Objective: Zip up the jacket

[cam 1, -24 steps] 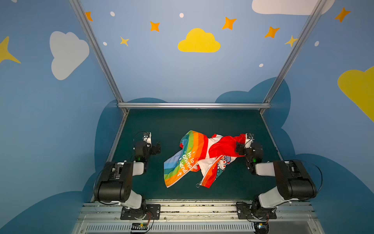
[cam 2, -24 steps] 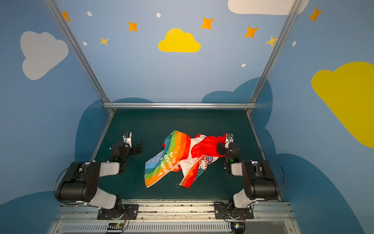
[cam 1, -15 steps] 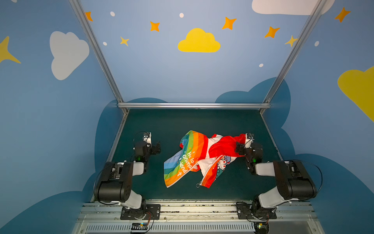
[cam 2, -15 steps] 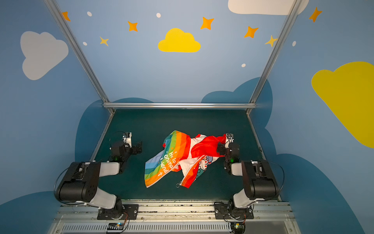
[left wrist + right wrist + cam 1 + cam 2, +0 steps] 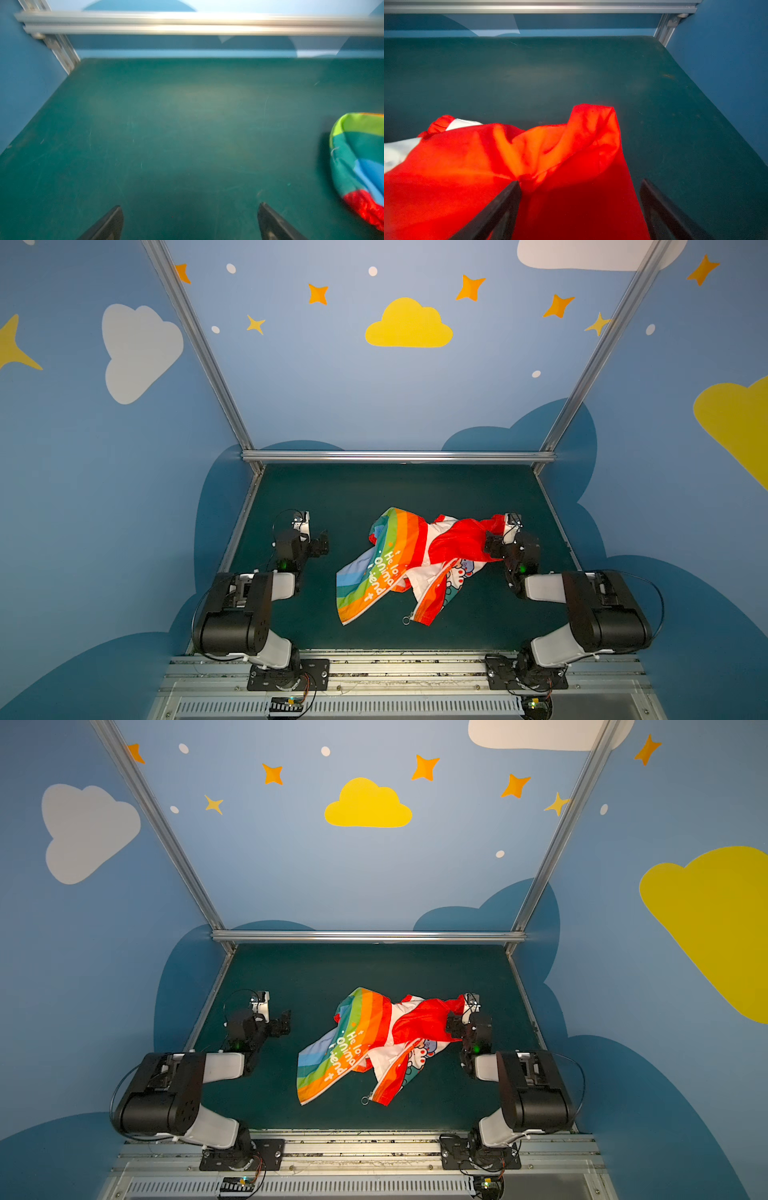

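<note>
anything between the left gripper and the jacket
Nothing visible. Only bare green mat lies between the open left gripper and the jacket, whose rainbow-striped edge is the nearest part. The left wrist view shows the same empty stretch.

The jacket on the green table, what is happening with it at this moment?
The jacket lies crumpled and unzipped on the table, its ring pull at the near end. The right gripper has its jaws open around the red fabric, not clamped. The left gripper, also open, hangs over bare table beside the jacket, apart from it.
</note>
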You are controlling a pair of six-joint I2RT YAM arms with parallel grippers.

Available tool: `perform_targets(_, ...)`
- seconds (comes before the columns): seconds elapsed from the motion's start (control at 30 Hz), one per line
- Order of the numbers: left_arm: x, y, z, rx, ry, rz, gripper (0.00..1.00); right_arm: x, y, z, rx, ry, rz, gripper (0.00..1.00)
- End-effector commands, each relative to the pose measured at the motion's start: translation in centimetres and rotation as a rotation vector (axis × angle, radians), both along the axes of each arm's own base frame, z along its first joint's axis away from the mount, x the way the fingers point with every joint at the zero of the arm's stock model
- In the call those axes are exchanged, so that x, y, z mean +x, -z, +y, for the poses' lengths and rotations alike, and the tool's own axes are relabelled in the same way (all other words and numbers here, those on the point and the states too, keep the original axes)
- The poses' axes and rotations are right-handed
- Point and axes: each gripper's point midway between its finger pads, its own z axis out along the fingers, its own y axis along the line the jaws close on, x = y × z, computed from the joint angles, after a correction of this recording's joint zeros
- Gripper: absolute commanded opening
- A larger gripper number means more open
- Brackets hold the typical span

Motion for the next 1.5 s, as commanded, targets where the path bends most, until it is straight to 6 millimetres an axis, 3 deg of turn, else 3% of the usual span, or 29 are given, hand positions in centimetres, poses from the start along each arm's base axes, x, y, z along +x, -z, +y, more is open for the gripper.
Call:
perform_targets(0.0,0.5,-4.4,0.2,0.014,-0.05,0.044,1.0,0.0,-4.6,-0.3,0.023,0.1,0.079,0.9)
perform_targets(0.1,-0.5,-6.6,-1.0,-0.06,-0.039,0.148,1.0,-1.6,-6.3,0.7,0.182,0.18,0.257,0.9)
perform_targets(0.23,-2.9,-7.3,-4.4,-0.094,0.04,0.29,1.0,-4.2,-6.9,5.8,0.307,0.07,0.404,0.89)
perform_targets(0.4,-6.4,-6.0,-8.8,-0.159,0.119,0.406,1.0,-7.5,-4.3,11.0,0.571,0.031,0.687,0.9)
perform_targets(0.5,-7.7,-4.9,-10.1,-0.18,0.137,0.437,1.0,-8.0,-1.8,13.4,0.66,0.003,0.805,0.9)
perform_targets(0.73,-8.6,-3.4,-10.7,-0.245,0.105,0.485,1.0,-5.7,2.2,14.6,0.629,-0.024,0.892,0.9)
perform_targets(0.9,-9.3,-2.3,-11.3,-0.263,0.112,0.526,1.0,-1.5,3.6,15.2,0.612,-0.092,0.887,0.9)
perform_targets(1.03,-9.9,-1.9,-11.5,-0.283,0.098,0.554,1.0,2.5,3.4,16.0,0.568,-0.172,0.836,0.9)
perform_targets(1.23,-11.1,-1.1,-12.6,-0.352,0.101,0.592,1.0,7.6,1.3,16.3,0.493,-0.204,0.804,0.89)
perform_targets(1.33,-11.8,-0.7,-13.7,-0.379,0.119,0.618,1.0,7.7,-0.4,16.4,0.507,-0.184,0.808,0.89)
perform_targets(1.47,-13.0,-0.2,-15.8,-0.39,0.181,0.658,1.0,4.0,-1.9,17.0,0.547,-0.156,0.848,0.89)
